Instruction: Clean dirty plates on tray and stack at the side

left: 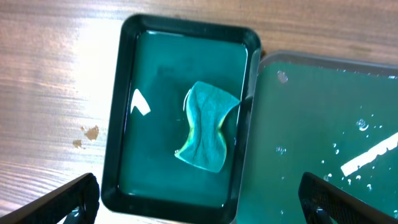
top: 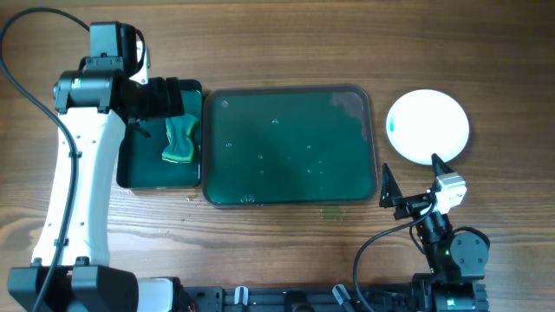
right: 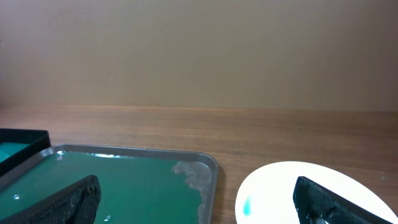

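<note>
The large dark green tray [top: 290, 146] lies mid-table with no plates on it, only water drops and a greyish smear in its far right corner; it shows in the left wrist view [left: 323, 124] and the right wrist view [right: 124, 180]. White plates [top: 427, 126] sit on the wood right of the tray, seen from above as one round disc with a small green-blue mark on the left rim [right: 292, 193]. My left gripper [left: 199, 199] is open and empty above the small tray. My right gripper [top: 412, 178] is open and empty, near the plates' front edge.
A smaller dark green tray [top: 139, 165] left of the large one holds a green sponge [top: 180, 140], also in the left wrist view [left: 207, 126]. Small brown stains mark the wood [left: 87, 134] beside it. Black cables run along the left and front.
</note>
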Robot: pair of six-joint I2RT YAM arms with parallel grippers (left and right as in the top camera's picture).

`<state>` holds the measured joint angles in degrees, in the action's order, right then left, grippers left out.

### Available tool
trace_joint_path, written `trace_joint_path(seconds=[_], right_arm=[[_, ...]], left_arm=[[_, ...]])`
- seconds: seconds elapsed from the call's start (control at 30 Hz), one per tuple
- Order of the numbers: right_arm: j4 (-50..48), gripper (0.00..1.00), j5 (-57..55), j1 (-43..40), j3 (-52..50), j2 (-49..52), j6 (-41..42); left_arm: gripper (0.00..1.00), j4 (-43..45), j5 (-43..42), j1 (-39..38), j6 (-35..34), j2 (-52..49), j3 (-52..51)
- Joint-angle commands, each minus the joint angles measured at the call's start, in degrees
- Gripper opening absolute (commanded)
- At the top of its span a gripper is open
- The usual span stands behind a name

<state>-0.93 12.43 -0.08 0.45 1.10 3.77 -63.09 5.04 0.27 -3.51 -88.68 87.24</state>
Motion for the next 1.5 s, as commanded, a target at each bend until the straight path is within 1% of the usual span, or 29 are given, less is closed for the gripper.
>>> trace_joint_path(seconds=[0.0,0.1,0.17,0.27,0.33,0.37,0.5,0.6,0.67,0.77,1.0,1.13,1.27,1.47], right_arm=[[-0.24,1.0,1.09,0.13,-0.15,-0.46,0.28],[-0.22,1.0,1.09,0.13,-0.15,-0.46,0.26],[-0.24,1.0,1.09,0.13,-0.15,-0.46,0.31],[-0.22,1.0,1.09,0.13,-0.15,-0.46,0.28],[-0.24,1.0,1.09,0.13,-0.15,-0.46,0.28],[-0.24,1.0,1.09,0.13,-0.15,-0.46,0.26],[-0.22,1.0,1.09,0.13,-0.15,-0.46,0.26],[-0.24,1.0,1.09,0.13,-0.15,-0.46,0.28],[-0.24,1.0,1.09,0.13,-0.15,-0.46,0.28],[-0.22,1.0,1.09,0.13,-0.15,-0.46,0.28],[-0.22,1.0,1.09,0.13,-0.15,-0.46,0.26],[-0.24,1.0,1.09,0.13,-0.15,-0.46,0.28],[-0.24,1.0,1.09,0.13,-0.15,-0.46,0.28],[-0.24,1.0,1.09,0.13,-0.15,-0.46,0.28]], left_arm=[[1.0,3.15,-3.61,-0.15,0.33,5.77,-1.07],[1.0,14.86,-11.91,-0.15,0.31,14.84,-10.16],[1.0,25.4,-15.98,-0.17,0.28,22.29,-19.89],[1.0,39.98,-19.89,-0.17,0.02,33.59,-35.06],[1.0,48.48,-21.18,-0.17,-0.57,40.85,-43.91],[1.0,53.22,-21.09,-0.15,-1.9,46.16,-49.92],[1.0,62.31,-20.55,-0.15,-1.86,61.42,-65.46],[1.0,66.16,-19.43,-0.15,-1.86,70.29,-73.72],[1.0,67.1,-17.79,-0.15,-1.84,74.71,-77.44],[1.0,67.21,-15.82,-0.11,-1.77,79.65,-80.81],[1.0,67.23,-15.87,1.46,-1.2,88.59,-86.49],[1.0,65.16,-15.89,1.46,-0.7,88.52,-86.93],[1.0,59.43,-15.98,1.46,-0.79,88.52,-86.93],[1.0,59.63,-16.06,1.46,-0.79,88.5,-86.93]])
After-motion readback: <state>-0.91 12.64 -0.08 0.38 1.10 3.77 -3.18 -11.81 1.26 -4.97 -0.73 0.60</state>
